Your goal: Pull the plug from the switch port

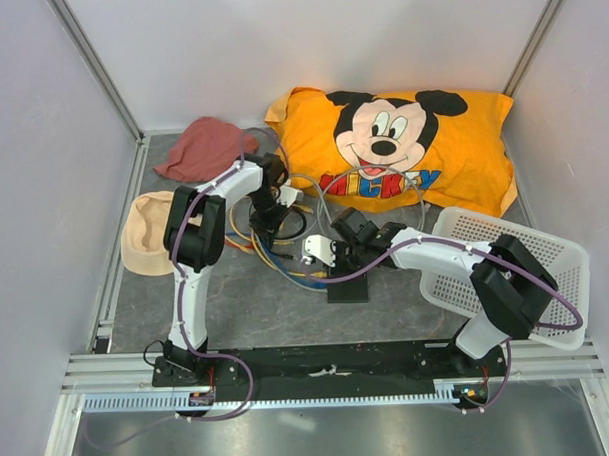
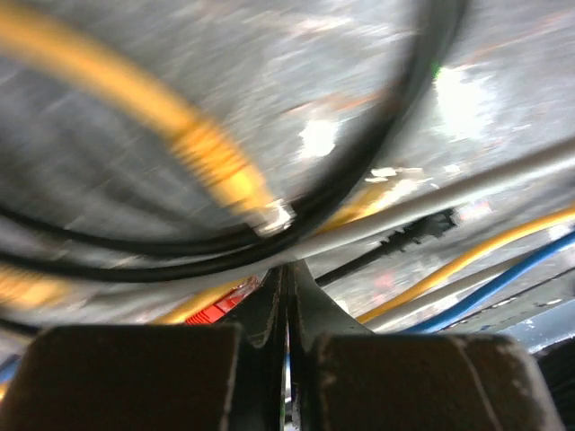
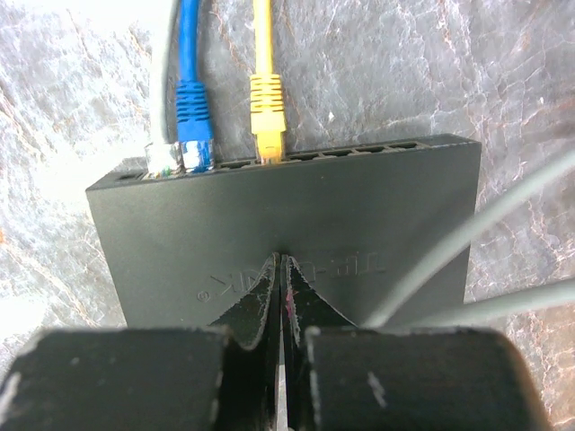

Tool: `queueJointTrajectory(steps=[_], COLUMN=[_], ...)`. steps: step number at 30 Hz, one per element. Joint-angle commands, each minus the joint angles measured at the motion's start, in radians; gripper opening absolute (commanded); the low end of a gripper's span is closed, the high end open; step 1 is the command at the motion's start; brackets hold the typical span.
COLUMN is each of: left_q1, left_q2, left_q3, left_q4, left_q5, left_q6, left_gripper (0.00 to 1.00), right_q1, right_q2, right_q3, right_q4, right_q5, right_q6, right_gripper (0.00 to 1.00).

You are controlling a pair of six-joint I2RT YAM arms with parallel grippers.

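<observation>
I see my left gripper (image 2: 287, 280) and right gripper (image 3: 281, 269) closed, empty, the yellow plug (image 3: 267, 112) not yet out of the switch (image 3: 377, 211).

Pale walls (image 1: 40, 117); grey, seemingly marbled tabletop (image 1: 277, 309).

The overhead camera sits high behind the two arm bases, tipped down and forward. It is far enough back to take in the whole tabletop (image 1: 287, 314) up to the orange pillow (image 1: 462, 142). The left wrist camera hangs very low, peering past its own jaws at a blurred tangle of cables (image 2: 216, 166) close by. The right wrist camera looks along its jaws across the top of the switch (image 3: 359, 215) to its port row, near at hand. The overhead view shares cables and switch with them.
</observation>
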Motion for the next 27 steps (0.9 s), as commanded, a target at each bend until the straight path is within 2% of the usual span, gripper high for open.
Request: queueJointTrajectory(steps=[1, 4, 9, 11, 14, 20, 27], left_q1=[0.098, 0.100, 0.092, 0.092, 0.089, 0.054, -0.034], left_q2=[-0.007, -0.033, -0.098, -0.116, -0.147, -0.174, -0.200], left_q3=[0.038, 0.065, 0.079, 0.071, 0.041, -0.063, -0.218], left_q4=[0.110, 0.102, 0.122, 0.131, 0.191, 0.234, 0.282], left_q5=[-0.271, -0.115, 0.297, 0.478, 0.621, 0.778, 0.793], left_q6=[0.095, 0.103, 0.060, 0.033, -0.044, -0.049, -0.047], left_gripper=[0.02, 0.02, 0.04, 0.14, 0.24, 0.31, 0.28], right_q1=[0.000, 0.000, 0.000, 0.000, 0.000, -0.001, -0.030], right_q2=[0.077, 0.075, 0.074, 0.069, 0.060, 0.040, -0.012], right_q3=[-0.088, -0.091, -0.091, -0.097, -0.105, -0.112, -0.076], right_q4=[-0.010, -0.002, 0.001, 0.002, 0.002, 0.001, -0.014], right_q5=[0.074, 0.073, 0.070, 0.073, 0.079, 0.096, 0.073], right_q6=[-0.011, -0.010, -0.010, -0.010, -0.007, 0.001, 0.101], right_gripper=[0.05, 0.05, 0.06, 0.06, 0.06, 0.07, 0.07])
